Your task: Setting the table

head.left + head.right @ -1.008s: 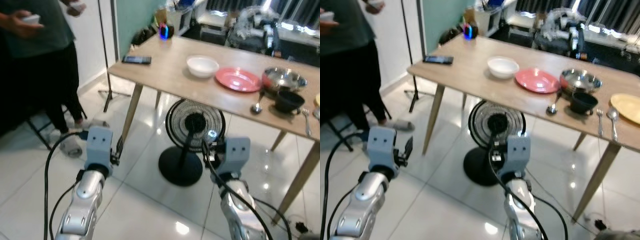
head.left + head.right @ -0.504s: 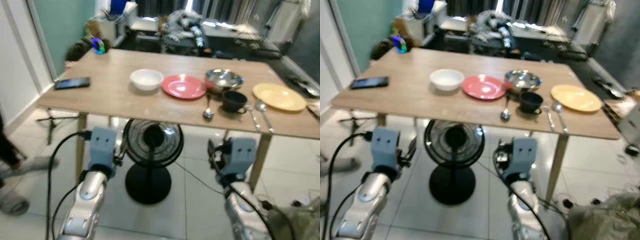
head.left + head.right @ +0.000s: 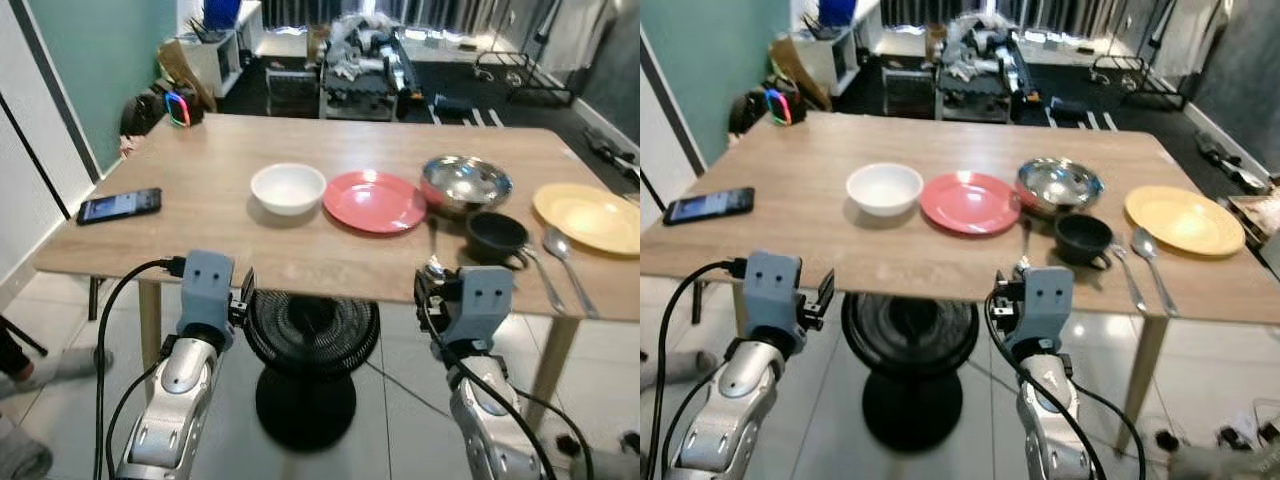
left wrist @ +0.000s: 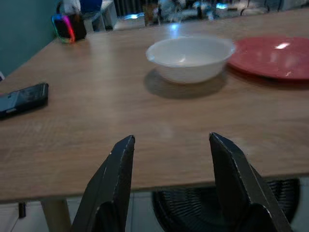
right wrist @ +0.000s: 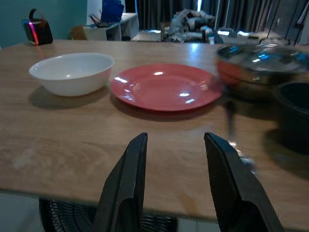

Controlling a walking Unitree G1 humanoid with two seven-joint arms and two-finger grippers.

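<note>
Empty white bowl [image 3: 288, 187], red plate [image 3: 375, 201], steel bowl [image 3: 466, 183], both grippers' fingers [image 4: 116, 179] spread

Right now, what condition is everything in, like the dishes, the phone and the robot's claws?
White bowl: upright, empty.
Red plate: flat, empty.
Steel bowl: upright.
Black cup: upright.
Yellow plate: flat, empty.
Phone: lying flat, screen lit.
Left gripper: open, holding nothing.
Right gripper: open, holding nothing.
</note>
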